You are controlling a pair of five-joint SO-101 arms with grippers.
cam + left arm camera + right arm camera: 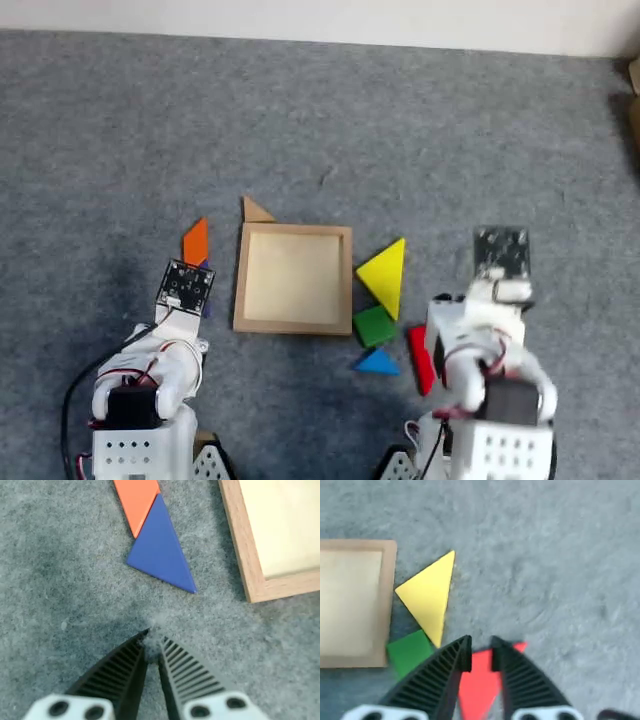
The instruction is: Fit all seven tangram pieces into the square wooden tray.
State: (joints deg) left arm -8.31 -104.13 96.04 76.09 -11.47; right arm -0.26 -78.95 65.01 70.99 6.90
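- L gripper (154, 640): fingers pressed together, nothing held, open carpet round the tips.
- Just ahead I see a dark-blue triangle (162, 550) touching the orange piece (136, 500).
- Tray (240, 550) sits btwn the arms: raised wood rim, pale bare floor.
- R gripper (481, 647): slightly spread over the red triangle (477, 680).
- Yellow triangle (427, 595) and green square (410, 652) lie ahead, tray-side.

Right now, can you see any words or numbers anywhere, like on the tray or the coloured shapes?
There is no text that can be read.
The wooden tray, the yellow triangle, the green square and the orange piece are all plain.
The left arm's circuit board and the right arm's circuit board carry tiny marks, too small to read.
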